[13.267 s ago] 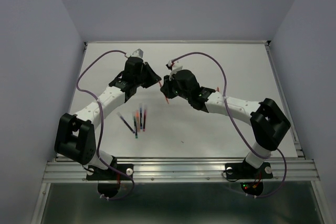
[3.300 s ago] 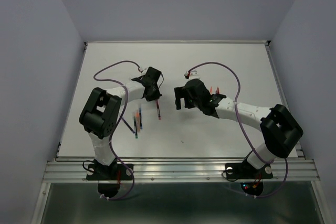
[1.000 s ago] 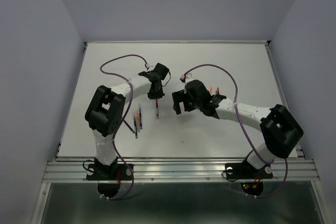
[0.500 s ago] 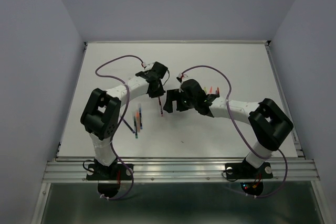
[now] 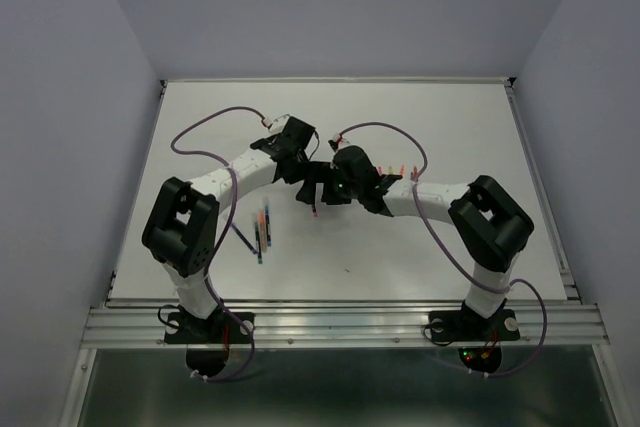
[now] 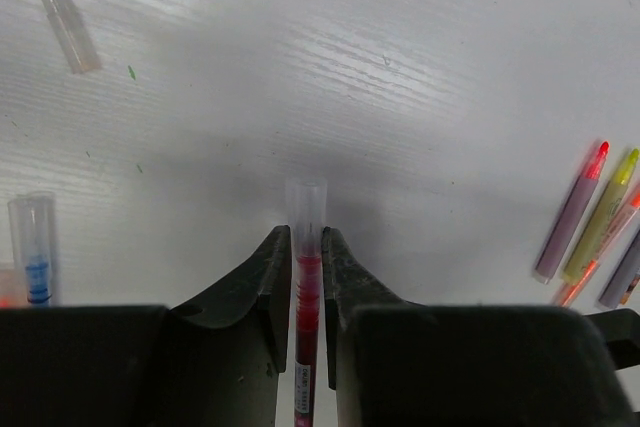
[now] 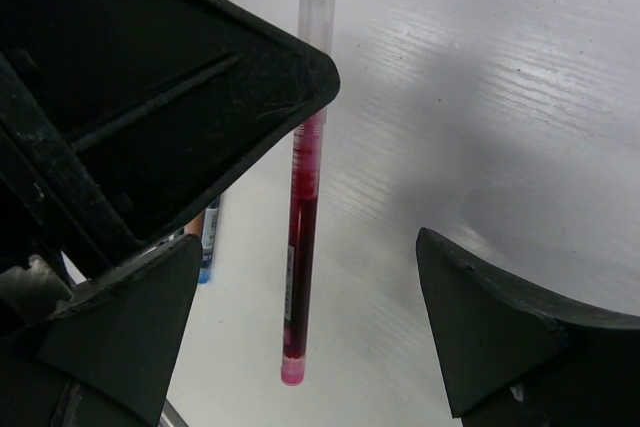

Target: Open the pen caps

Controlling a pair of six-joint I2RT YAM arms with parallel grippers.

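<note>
My left gripper (image 6: 305,237) is shut on a red pen (image 6: 303,297). The pen's clear cap (image 6: 305,209) sticks out past the fingertips, above the white table. In the right wrist view the same red pen (image 7: 300,247) hangs from the black left gripper body (image 7: 150,77), clear cap (image 7: 315,17) at the far end and pink tail nearest. My right gripper (image 7: 300,332) is open, with a finger on each side of the pen's tail half and neither touching it. From above, the left gripper (image 5: 300,160) and the right gripper (image 5: 318,189) meet at mid-table.
A loose clear cap (image 6: 68,14) and a blue-marked cap (image 6: 33,247) lie to the left. Uncapped pens (image 6: 572,209) lie to the right. Several capped pens (image 5: 263,230) lie near the left arm, and coloured pens (image 5: 400,171) lie behind the right arm.
My right gripper has swung left, and its open fingers now flank the red pen. The left gripper keeps hold of the pen and has moved down.
</note>
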